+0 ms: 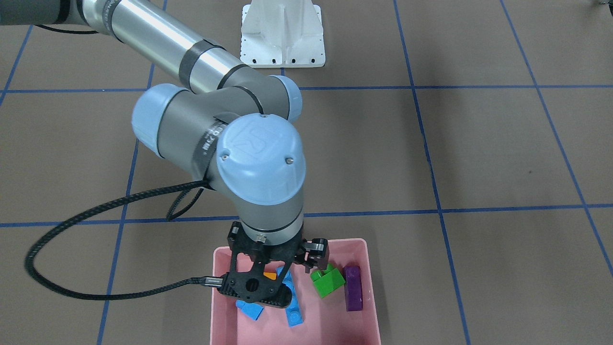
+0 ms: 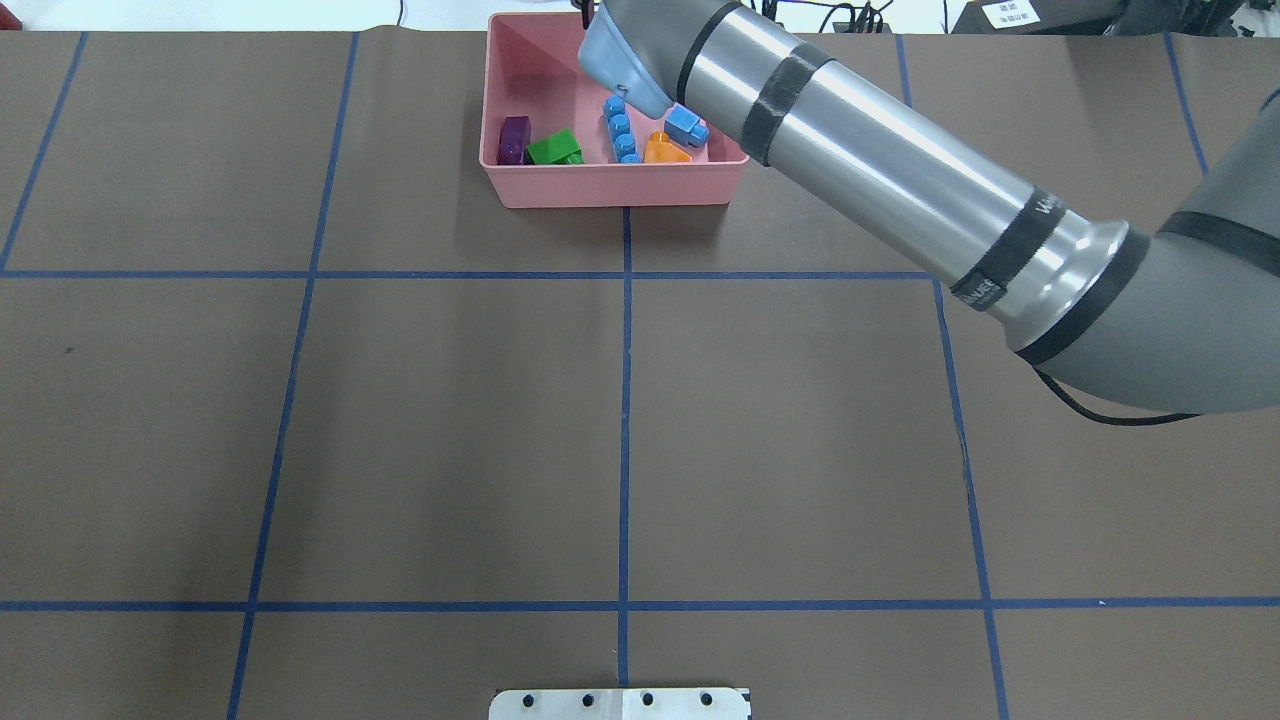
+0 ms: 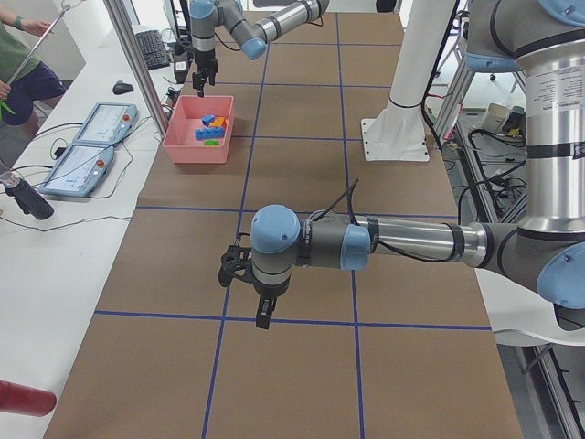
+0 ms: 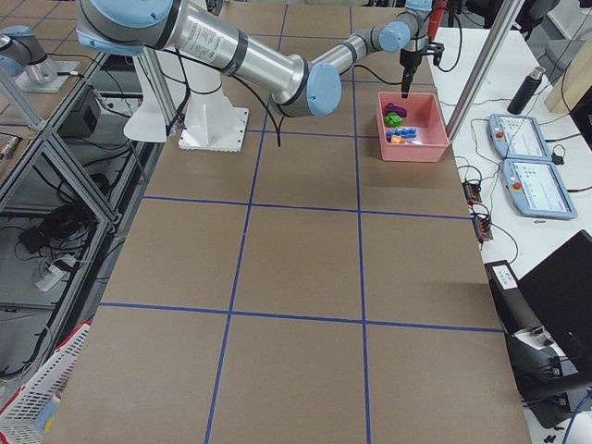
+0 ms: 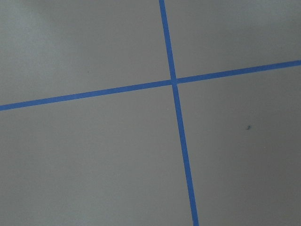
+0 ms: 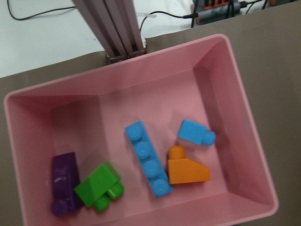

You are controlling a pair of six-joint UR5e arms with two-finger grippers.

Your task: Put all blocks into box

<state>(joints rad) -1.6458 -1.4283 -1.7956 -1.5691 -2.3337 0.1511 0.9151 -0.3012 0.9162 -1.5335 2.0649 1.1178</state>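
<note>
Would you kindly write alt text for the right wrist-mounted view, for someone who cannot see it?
Five bricks lie inside a pink box: purple brick, green brick, long blue brick, orange brick, small blue brick. A metal post stands beyond it.

Smooth, glossy plastic blocks (image 6: 146, 160); pink plastic box (image 6: 240, 150) with duller sheen; matt brown, paper-like worktop (image 2: 450, 430); polished metal right arm (image 2: 900, 190) tube.
</note>
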